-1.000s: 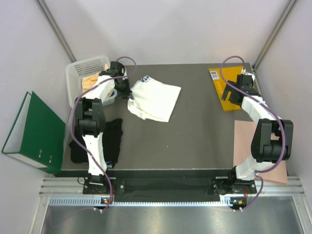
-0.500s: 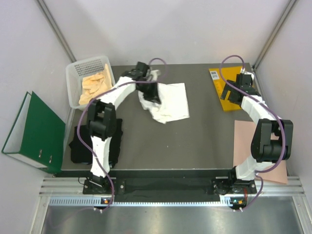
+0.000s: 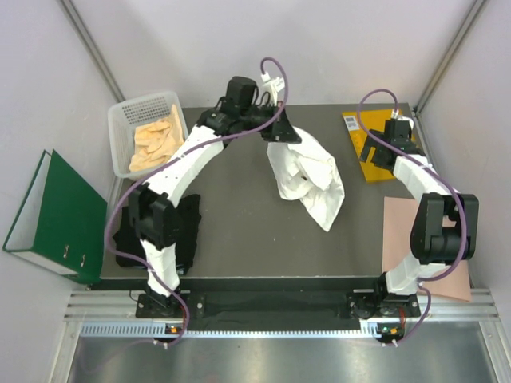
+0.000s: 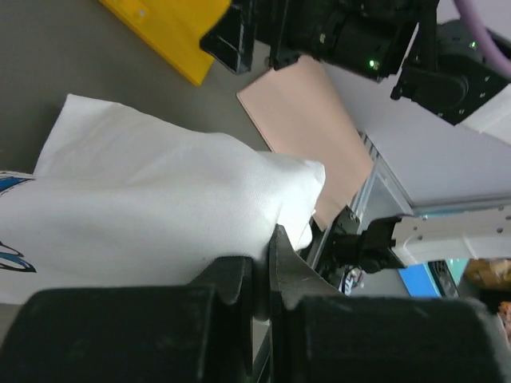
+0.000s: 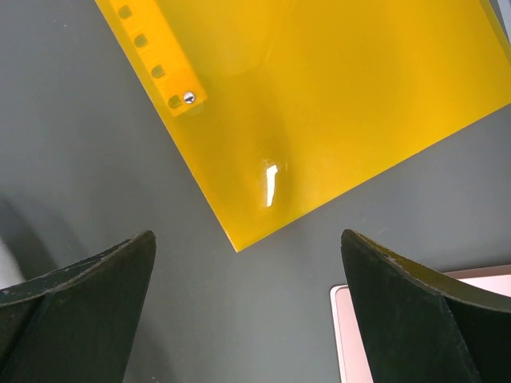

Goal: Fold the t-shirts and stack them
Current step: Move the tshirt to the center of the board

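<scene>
- White shirt (image 3: 307,179), its blue print (image 4: 9,239) partly in view with no words legible, hangs over the tabletop (image 3: 239,231), right of centre.
- Left fingers (image 4: 275,275) clamped on its edge, arm reaching high across.
- Black shirt (image 3: 188,231) lies near-left.
- Right fingers (image 5: 80,287) spread wide above the envelope (image 5: 319,104); its barcode label (image 3: 352,124) is unreadable.

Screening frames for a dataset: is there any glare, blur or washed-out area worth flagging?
Right wrist view: a white glare streak on the yellow envelope; the fingers of the open right gripper are dark and soft-edged. Left wrist view: the fingers of the left gripper, shut on the white t-shirt, are blurred near the lens; the shirt is bright, its folds faint. Top view: even light, no glare.
</scene>
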Motion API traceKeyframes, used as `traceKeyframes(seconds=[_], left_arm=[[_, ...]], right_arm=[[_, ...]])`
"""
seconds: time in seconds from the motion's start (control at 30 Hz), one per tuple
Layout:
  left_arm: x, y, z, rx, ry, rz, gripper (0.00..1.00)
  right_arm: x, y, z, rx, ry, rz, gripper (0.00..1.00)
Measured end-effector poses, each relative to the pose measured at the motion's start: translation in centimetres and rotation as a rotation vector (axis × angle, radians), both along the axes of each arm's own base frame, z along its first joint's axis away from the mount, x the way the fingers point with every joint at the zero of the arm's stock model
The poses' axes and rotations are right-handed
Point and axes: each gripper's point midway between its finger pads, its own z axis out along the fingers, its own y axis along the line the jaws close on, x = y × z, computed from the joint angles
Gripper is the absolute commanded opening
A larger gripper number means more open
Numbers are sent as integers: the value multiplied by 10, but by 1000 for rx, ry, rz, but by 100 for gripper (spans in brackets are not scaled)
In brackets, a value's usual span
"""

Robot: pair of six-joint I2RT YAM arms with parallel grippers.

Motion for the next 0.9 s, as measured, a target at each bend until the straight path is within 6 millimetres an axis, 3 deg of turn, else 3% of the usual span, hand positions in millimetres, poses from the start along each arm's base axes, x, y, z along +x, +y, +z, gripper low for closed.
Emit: traceKeyframes(seconds=[0.07, 0.13, 0.23, 0.33, 0.43, 0.47, 0.53, 0.57, 0.67, 0.77, 0.87, 0.9], left_arm=[[1, 14, 5, 4, -14, 47, 52], [3, 32, -4, 38, -8, 97, 99], [10, 56, -41, 133, 54, 166, 99], [11, 87, -93, 282, 139, 237, 99], [13, 109, -116, 385, 146, 296, 99], [16, 115, -119, 410, 128, 324, 83], [22, 127, -117, 440, 87, 389, 33], [26, 134, -113, 449, 65, 428, 0], [47, 156, -100, 473, 11, 542, 0], [86, 190, -96, 506, 13, 678, 0], [129, 227, -117, 562, 65, 796, 0], [141, 241, -135, 591, 100, 825, 0]], right_arm=[[0, 0, -1, 0, 2, 1, 100], [0, 1, -2, 1, 4, 2, 100], [0, 1, -2, 0, 5, 2, 100], [0, 1, -2, 0, 5, 3, 100], [0, 1, -3, 0, 6, 2, 100], [0, 1, -3, 0, 7, 3, 100], [0, 2, -4, 1, 8, 4, 100], [0, 2, -4, 1, 10, 4, 100], [0, 3, -8, 3, 19, 6, 100], [0, 3, -11, 4, 27, 6, 99], [0, 3, -13, 4, 31, 7, 100], [0, 3, -13, 4, 32, 7, 100]])
